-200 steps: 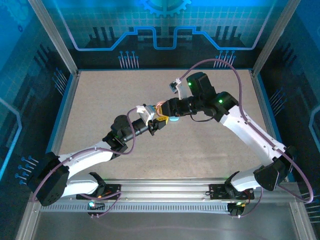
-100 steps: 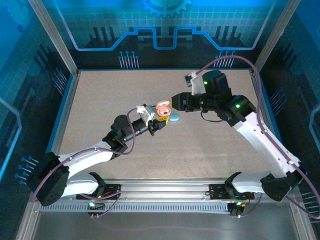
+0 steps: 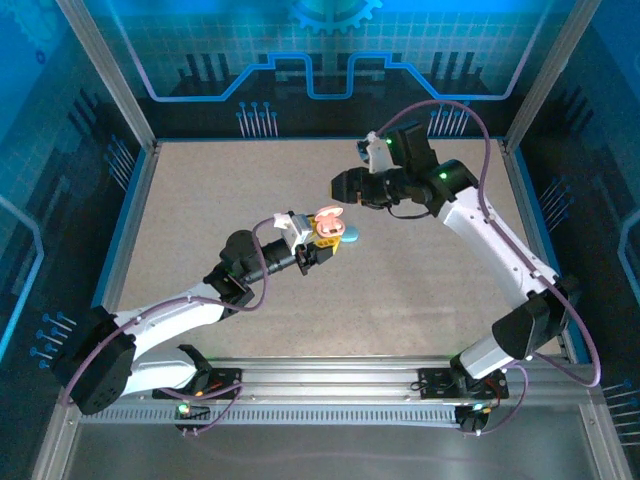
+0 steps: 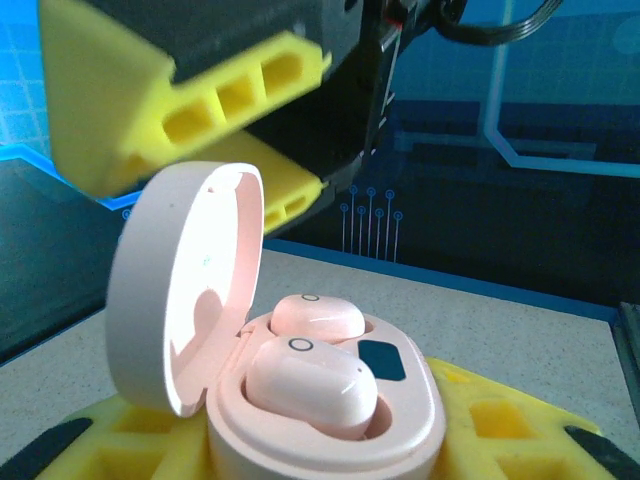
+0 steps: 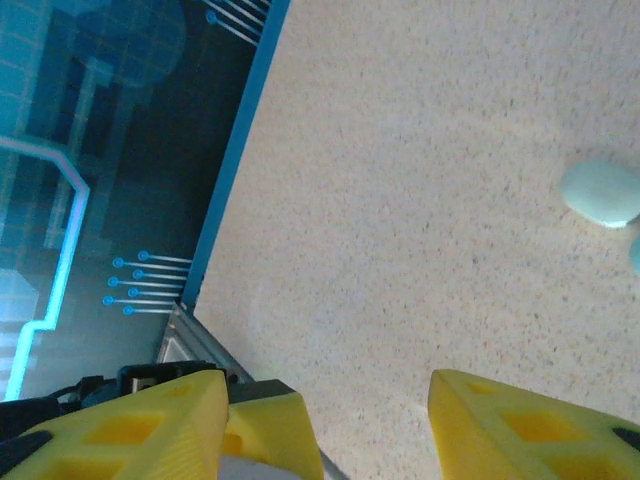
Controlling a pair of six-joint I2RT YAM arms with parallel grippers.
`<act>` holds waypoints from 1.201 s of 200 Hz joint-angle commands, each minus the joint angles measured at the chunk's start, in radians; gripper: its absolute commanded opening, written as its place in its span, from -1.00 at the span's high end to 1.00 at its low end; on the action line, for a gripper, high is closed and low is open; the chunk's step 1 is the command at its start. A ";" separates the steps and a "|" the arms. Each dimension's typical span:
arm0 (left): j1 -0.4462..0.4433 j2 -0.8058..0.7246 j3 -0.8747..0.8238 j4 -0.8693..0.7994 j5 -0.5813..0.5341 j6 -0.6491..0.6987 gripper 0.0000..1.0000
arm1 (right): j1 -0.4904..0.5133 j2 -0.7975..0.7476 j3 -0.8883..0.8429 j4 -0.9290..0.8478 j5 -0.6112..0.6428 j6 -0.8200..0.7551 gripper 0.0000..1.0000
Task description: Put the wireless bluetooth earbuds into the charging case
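Note:
A pink charging case (image 4: 330,420) stands lid-up between the yellow fingers of my left gripper (image 4: 320,455), which is shut on its base. Two pink wireless bluetooth earbuds sit in its sockets, the nearer earbud (image 4: 310,385) in front of the farther earbud (image 4: 318,315). From above, the case (image 3: 326,221) is held over the middle of the table at my left gripper (image 3: 322,240). My right gripper (image 3: 338,185) hovers behind and above it, open and holding nothing. Its yellow fingers (image 4: 150,100) loom over the lid. My right gripper (image 5: 365,430) looks down on bare table.
A pale blue oval pod (image 3: 348,236) lies on the table just right of the held case, and the right wrist view shows the same pod (image 5: 600,193). The speckled tabletop (image 3: 200,200) is walled by blue panels and metal posts.
My right gripper has drawn back from the case, toward the far side, and its jaws have widened. The left gripper has stayed put with the case.

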 commanded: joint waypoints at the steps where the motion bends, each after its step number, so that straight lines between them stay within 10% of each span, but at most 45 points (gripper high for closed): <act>1: -0.006 -0.028 0.015 0.027 0.014 -0.014 0.21 | 0.006 -0.001 0.045 -0.087 -0.081 -0.051 -0.14; 169: -0.007 -0.029 0.023 0.074 0.052 -0.049 0.20 | -0.049 -0.125 -0.318 0.273 -0.545 0.121 -0.08; 240: -0.007 -0.025 0.030 0.061 0.049 -0.060 0.17 | -0.060 -0.129 -0.357 0.345 -0.571 0.171 0.51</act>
